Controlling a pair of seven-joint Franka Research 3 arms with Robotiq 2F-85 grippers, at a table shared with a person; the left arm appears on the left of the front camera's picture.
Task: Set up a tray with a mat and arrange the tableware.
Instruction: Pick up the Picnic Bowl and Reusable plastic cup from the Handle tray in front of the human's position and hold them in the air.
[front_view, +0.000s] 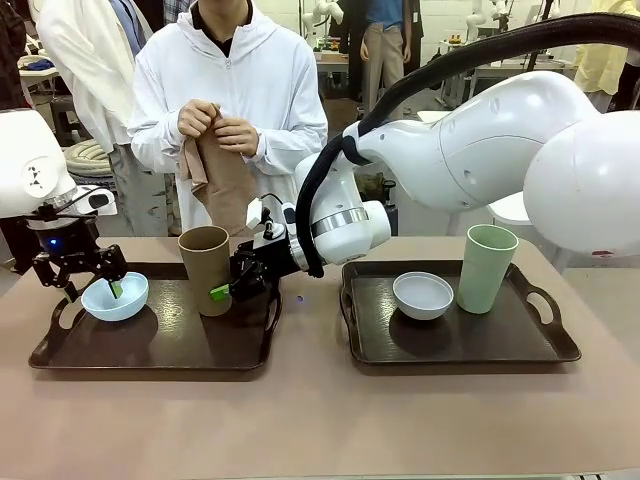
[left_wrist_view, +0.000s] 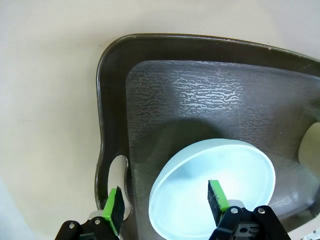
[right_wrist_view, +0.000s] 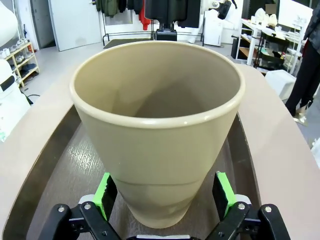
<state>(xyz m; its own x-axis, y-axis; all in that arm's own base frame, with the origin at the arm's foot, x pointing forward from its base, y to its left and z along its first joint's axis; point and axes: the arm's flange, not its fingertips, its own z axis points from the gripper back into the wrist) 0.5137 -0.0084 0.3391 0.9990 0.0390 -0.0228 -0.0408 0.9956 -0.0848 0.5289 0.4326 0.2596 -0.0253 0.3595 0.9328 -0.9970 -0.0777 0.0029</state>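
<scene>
Two dark brown trays lie on the table. On the left tray sit a pale blue bowl and a tall tan brown cup. My left gripper hangs open over the blue bowl, one green pad inside it and the other outside its rim; my left gripper touches it. My right gripper reaches across to the tan cup. Its open fingers flank the cup's lower part. Across the table, a person holds a tan cloth mat in both hands.
The right tray carries a greyish white bowl and a pale green cup. My right arm spans the table's middle above the gap between the trays. Bare table runs along the front edge.
</scene>
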